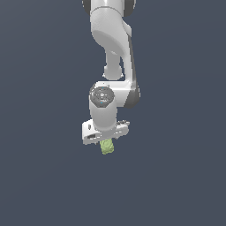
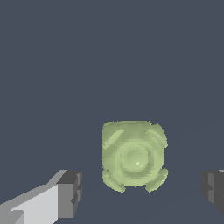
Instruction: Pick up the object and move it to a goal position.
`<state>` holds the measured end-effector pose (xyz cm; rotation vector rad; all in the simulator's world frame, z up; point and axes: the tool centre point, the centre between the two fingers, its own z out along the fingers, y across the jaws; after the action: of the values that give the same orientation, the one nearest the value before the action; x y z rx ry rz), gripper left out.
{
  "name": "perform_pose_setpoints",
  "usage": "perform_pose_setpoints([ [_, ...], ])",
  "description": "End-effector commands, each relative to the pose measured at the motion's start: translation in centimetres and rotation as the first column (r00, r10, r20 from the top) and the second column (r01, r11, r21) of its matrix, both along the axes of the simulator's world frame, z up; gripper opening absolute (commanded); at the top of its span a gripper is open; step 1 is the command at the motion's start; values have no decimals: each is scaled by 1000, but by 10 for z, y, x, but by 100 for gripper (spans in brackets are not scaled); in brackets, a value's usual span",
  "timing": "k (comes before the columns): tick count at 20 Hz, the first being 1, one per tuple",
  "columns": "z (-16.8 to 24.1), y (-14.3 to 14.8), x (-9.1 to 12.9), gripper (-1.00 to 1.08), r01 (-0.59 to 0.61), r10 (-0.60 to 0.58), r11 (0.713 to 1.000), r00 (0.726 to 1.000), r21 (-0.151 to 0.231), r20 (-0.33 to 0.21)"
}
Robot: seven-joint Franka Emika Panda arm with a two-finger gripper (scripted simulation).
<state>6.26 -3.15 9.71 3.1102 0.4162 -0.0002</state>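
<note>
In the wrist view, going from one side to the other, the first thing is a white finger [image 2: 39,203] of the claw [image 2: 142,192] that ends in a dark grey pad [image 2: 70,192]. After it comes a free strip of the dark grey-blue tabletop [image 2: 109,57], and then the object [image 2: 133,156], a small pale yellow-green block with rounded bumps at its corners and a round raised ring on the face that looks to the camera. After the object there is again a free strip of the surface, and then the second dark pad [image 2: 213,190], which is cut by the edge of the picture. So the claw stands wide open, the object lies between the two pads, and neither pad touches it. In the exterior view the white arm [image 1: 112,35] comes down from the top of the picture, and its wrist points down toward the surface. The wide white body of the claw [image 1: 105,140] sits across under the wrist, and the object [image 1: 107,146] shows just below it, near the middle of this body and much narrower than it. The fingers themselves are hidden behind the body in this view, so from here I cannot tell if the object rests on the tabletop.
</note>
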Motion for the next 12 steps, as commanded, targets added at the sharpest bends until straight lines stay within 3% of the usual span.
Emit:
perform_pose_setpoints([
  [1, -5, -1, 2, 100, -13, 13, 1000, 1000, 3, 0],
  [12, -26, -1, 2, 100, -15, 15, 1000, 1000, 3, -1],
])
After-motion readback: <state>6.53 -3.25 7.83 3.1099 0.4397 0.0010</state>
